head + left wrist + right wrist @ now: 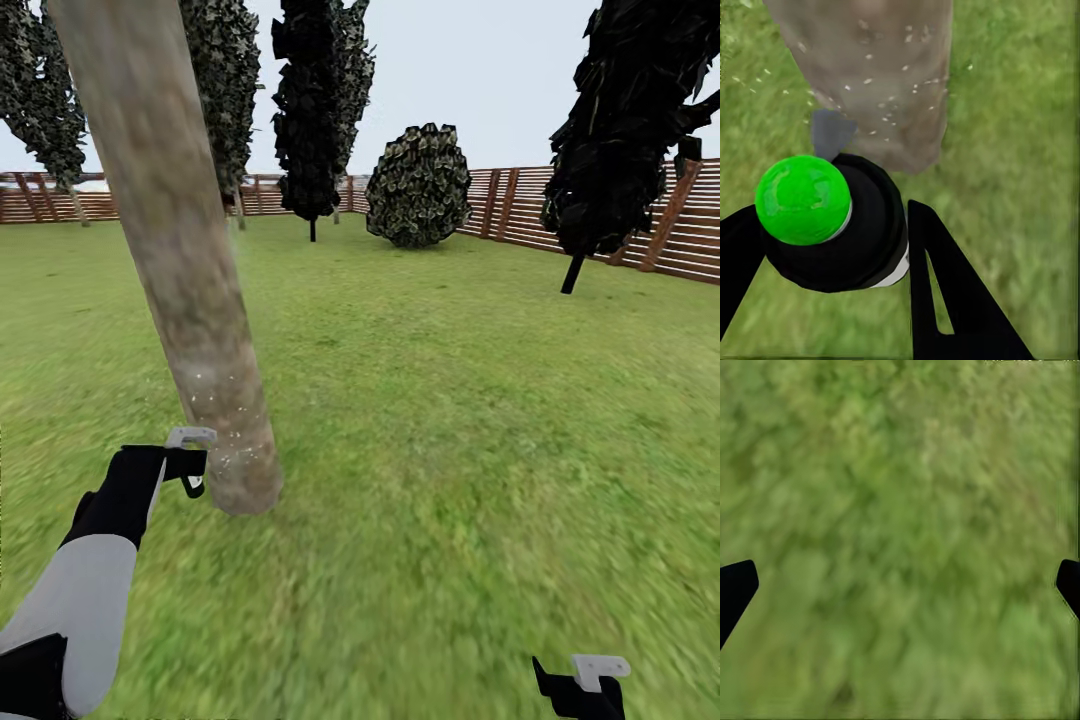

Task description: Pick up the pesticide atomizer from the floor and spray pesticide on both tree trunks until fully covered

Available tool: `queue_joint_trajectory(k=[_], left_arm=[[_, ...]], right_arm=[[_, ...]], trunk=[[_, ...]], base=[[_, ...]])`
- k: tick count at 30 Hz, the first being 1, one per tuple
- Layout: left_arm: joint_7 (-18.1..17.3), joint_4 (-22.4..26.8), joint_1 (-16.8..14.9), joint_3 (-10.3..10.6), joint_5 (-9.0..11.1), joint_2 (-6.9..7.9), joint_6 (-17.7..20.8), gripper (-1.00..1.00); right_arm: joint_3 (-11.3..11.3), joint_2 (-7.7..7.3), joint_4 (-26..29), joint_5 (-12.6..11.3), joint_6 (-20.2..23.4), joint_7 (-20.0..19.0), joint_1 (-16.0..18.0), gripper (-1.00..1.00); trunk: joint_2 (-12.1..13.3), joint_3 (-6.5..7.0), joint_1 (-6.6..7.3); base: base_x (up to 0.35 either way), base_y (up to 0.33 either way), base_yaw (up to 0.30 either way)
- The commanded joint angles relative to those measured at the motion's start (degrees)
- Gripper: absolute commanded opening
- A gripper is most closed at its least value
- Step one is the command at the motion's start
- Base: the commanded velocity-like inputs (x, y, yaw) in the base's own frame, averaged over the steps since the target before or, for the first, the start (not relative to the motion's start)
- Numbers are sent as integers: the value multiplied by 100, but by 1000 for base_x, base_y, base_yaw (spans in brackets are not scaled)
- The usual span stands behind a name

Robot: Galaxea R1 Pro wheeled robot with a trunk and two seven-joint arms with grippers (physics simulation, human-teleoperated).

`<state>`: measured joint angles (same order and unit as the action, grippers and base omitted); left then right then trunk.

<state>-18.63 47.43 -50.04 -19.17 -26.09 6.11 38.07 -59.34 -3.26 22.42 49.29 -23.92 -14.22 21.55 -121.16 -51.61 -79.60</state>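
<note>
The left claw (832,247) is clenched around the pesticide atomizer (847,232), whose top shows bright green in the left wrist view, and holds it just beside the base of the tree trunk (175,250). Pale specks dot the bark (881,82) near the nozzle. The right claw (900,585) hangs released over the grass (470,420). A wooden fence (690,230) and dark trees (310,110) stand well behind.

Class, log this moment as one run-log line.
left hand: holds spray bottle | aimed: tree trunk base, droplets | right hand: open above grass
</note>
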Motion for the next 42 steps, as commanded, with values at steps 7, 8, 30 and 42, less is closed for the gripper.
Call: queue_joint_trajectory(k=[7, 8, 30, 42], left_arm=[[-41, -5, -6, -16, -90, 3, 37, -100], [-38, -10, -6, -16, -91, 6, 35, -100], [498, -469, 12, -5, -133, 23, 25, -100], [715, -619, 11, -8, -126, 22, 25, -100]], right_arm=[[-43, 1, -1, 20, -25, -46, 7, 100], [-43, 1, -1, 20, -25, -46, 7, 100], [-43, 1, -1, 24, -25, -50, 7, 100], [-43, 1, -2, 37, -22, -55, 7, 100]], trunk=[[-3, -5, 1], [-3, -5, 1], [-3, -5, 1], [-3, -5, 1]], base=[[0, -274, 266], [0, -274, 237], [103, -273, 121], [148, -271, 1]])
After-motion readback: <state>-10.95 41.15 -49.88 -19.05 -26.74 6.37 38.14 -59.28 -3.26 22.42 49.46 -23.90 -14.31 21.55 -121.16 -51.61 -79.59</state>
